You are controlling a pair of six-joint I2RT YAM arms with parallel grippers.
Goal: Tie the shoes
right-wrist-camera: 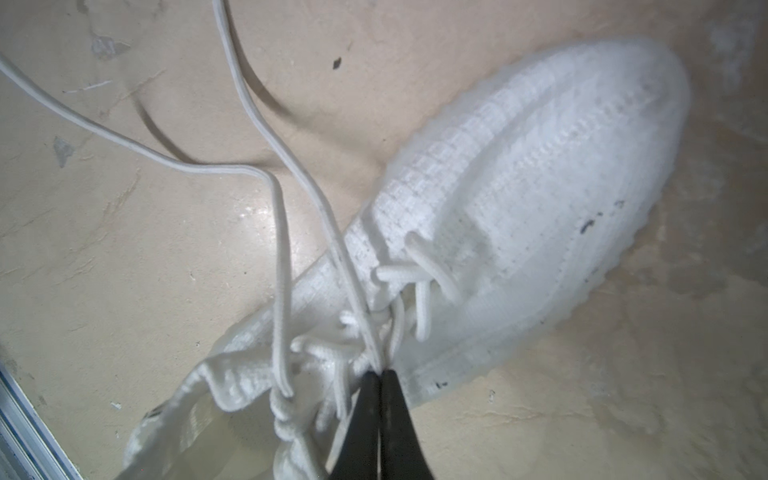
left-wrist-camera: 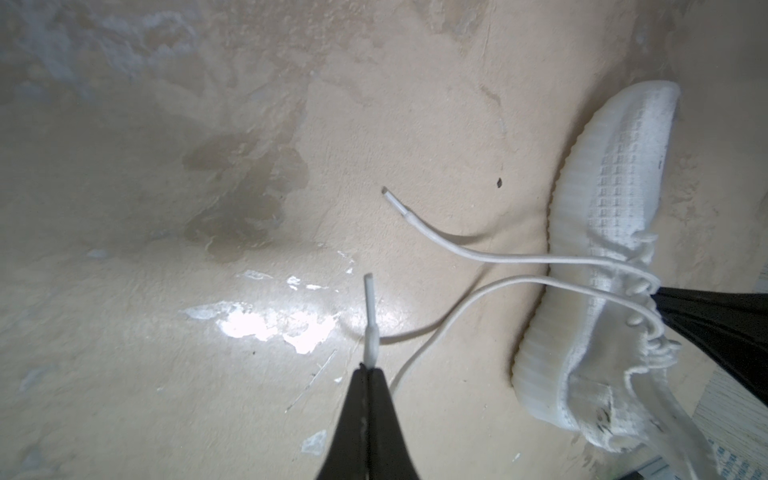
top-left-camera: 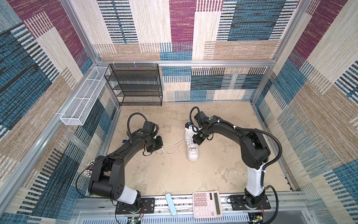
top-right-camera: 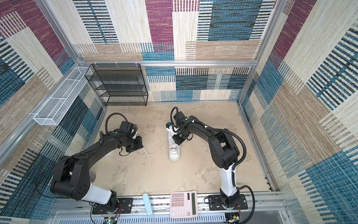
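Pinching lace end point(left-wrist-camera: 370, 307) | left pincer point(left-wrist-camera: 368, 368) | shown only by left wrist view

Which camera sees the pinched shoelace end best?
The left wrist view. There the lace tip pokes large and sharp from the shut left tool. Both top views show only the lace; the left arm hides its tip. The right wrist view shows laces leaving the shoe, not the tip.
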